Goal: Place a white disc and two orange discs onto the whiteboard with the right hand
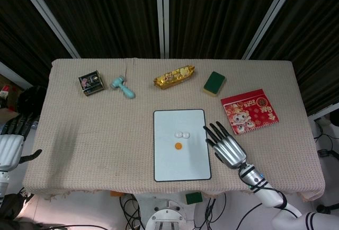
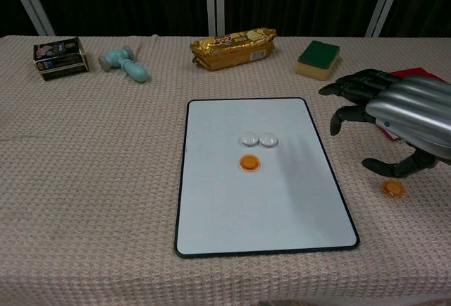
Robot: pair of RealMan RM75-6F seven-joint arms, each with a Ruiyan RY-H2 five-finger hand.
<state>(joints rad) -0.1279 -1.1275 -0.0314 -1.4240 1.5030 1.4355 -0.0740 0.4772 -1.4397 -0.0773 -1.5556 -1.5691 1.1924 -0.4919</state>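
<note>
White discs point(image 2: 258, 139) on whiteboard point(image 2: 211, 207)

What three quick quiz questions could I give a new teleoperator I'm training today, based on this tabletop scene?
1. True or false: two orange discs lie on the whiteboard.
2. How many white discs are on the whiteboard?
3. Where is the second orange disc? A) beside the sponge B) on the cloth under the right hand C) in the left hand

Key: 1. False, only one orange disc. 2. Two. 3. B.
</note>
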